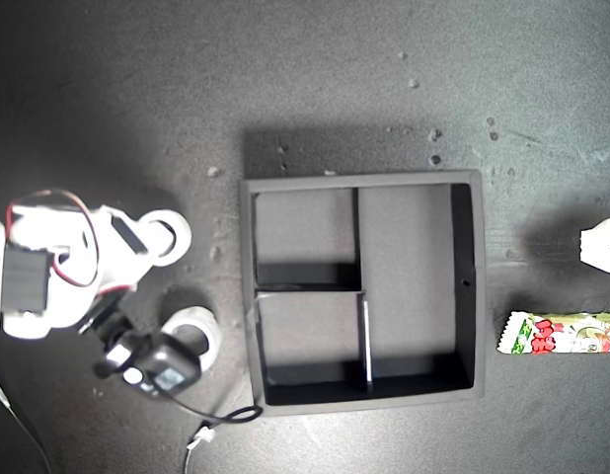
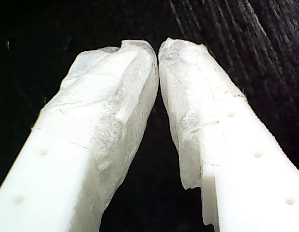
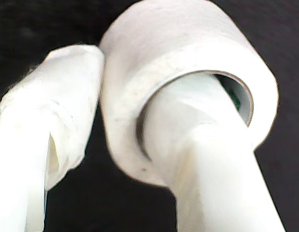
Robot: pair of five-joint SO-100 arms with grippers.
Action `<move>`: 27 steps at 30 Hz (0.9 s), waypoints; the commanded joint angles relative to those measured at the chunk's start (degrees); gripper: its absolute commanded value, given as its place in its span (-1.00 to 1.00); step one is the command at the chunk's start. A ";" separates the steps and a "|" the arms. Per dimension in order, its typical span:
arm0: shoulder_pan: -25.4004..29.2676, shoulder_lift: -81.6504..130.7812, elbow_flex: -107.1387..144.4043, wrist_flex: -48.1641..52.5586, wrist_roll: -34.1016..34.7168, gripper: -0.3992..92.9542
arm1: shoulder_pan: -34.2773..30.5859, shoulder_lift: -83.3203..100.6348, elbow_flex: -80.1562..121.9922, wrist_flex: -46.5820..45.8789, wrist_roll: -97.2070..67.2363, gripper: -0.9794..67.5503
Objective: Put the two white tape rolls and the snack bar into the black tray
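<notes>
Exterior view's left holds a white arm over two white tape rolls on the matte, speckled dark worktop (image 1: 384, 89): one ring (image 1: 170, 235) peeks out beside the arm's body, the other tape roll (image 1: 194, 331) lies just beside the black tray (image 1: 477, 286), with a black camera module partly over it. That square tray has raised walls and three compartments, two small and one long. The snack bar (image 1: 562, 333), a crimped-end packet in white and green with red print, lies near the exterior view's right edge, apart from the tray. My second hand (image 3: 120, 121) grips a tape roll (image 3: 188, 53), one padded finger through its hole, the other outside the wall. My first hand (image 2: 158, 50) has wrapped tips almost touching, seemingly holding nothing.
</notes>
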 commanded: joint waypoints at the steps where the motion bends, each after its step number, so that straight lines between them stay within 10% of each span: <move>1: -0.70 11.51 -0.70 0.97 -1.14 -0.99 | -0.97 0.44 -4.22 1.93 -0.18 -0.97; 10: -0.09 32.70 -7.03 2.55 0.26 -0.99 | -0.53 -0.35 -21.27 2.02 -4.83 -0.73; 20: 6.50 -0.35 -38.32 3.25 3.60 -0.99 | -3.96 -15.29 -38.23 0.79 -2.64 -0.51; 27: 9.84 -15.82 -47.72 6.15 -0.35 -0.99 | -7.12 -48.69 -67.59 21.53 6.86 -0.50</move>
